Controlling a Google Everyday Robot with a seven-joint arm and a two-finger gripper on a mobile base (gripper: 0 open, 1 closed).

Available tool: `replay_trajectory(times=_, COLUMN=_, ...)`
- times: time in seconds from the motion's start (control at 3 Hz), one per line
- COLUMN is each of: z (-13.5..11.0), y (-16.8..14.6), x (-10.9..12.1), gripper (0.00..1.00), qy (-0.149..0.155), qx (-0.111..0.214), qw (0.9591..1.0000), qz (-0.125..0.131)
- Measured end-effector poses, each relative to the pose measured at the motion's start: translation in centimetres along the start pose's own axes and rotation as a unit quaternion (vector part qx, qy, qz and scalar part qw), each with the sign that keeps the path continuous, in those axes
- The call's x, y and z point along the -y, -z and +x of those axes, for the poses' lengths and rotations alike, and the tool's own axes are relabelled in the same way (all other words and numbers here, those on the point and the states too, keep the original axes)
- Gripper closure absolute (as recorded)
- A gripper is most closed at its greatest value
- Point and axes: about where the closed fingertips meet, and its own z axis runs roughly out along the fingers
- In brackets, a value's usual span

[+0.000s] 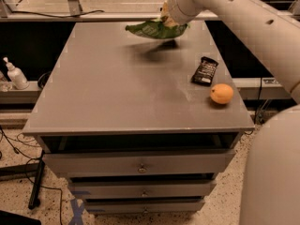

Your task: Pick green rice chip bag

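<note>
The green rice chip bag (154,29) hangs in the air above the far part of the grey table (117,93), with its shadow on the top below it, so it is clear of the surface. The gripper (169,17) is at the bag's right end, mostly hidden by the white wrist; it seems to be closed on that end of the pouch.

The bag looks light, thin and crinkly. It will bend and droop from one held corner, and the foil may slip, so I judge a firm hold on the flat sealed edge is best, not on the puffed middle, because the chips inside can break.

A black snack wrapper (205,71) and an orange (221,93) lie near the right edge, well apart from the bag. Nothing stands in the way.
</note>
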Motion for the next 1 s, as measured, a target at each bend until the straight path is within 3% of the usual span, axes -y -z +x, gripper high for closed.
replay_trajectory(times=0.33, z=-2.0, y=2.0, x=-1.0, gripper=1.0, qy=-0.038, qx=0.051, qw=0.9979, qz=-0.003)
replay_trajectory(times=0.67, z=-5.0, y=2.4, x=-1.1, gripper=1.0, qy=-0.059, qx=0.11, qw=0.9922, qz=-0.003)
replay_trajectory(times=1.0, z=-8.3, y=2.1, x=-0.4, gripper=1.0, qy=-0.074, qx=0.174, qw=0.982, qz=0.007)
